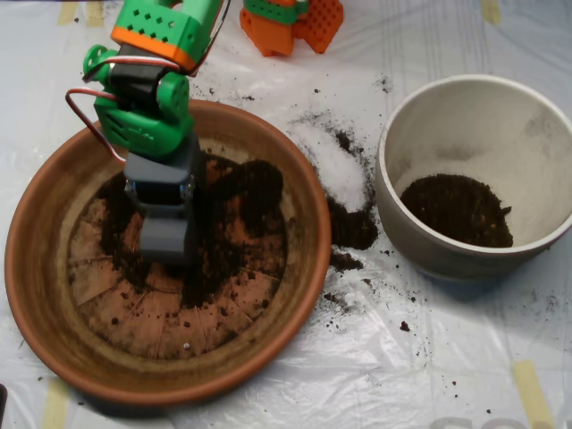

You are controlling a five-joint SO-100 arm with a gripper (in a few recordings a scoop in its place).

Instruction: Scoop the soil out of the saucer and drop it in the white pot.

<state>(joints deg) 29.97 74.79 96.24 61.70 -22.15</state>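
The terracotta saucer (pixel 54 295) fills the left half of the overhead view. Dark soil (pixel 250 192) lies scattered over its floor, thickest toward the upper right. My grey scoop (pixel 166 241) hangs from the green and orange arm and points down into the saucer, its tip in the soil left of centre. The white pot (pixel 420 116) stands at the right with a mound of soil (pixel 456 210) in its bottom. The scoop is well left of the pot.
Spilled soil (pixel 350 228) and a white powder patch (pixel 338 165) lie on the plastic sheet between saucer and pot. An orange and green robot part (pixel 290 22) sits at the top edge. Tape strips hold the sheet.
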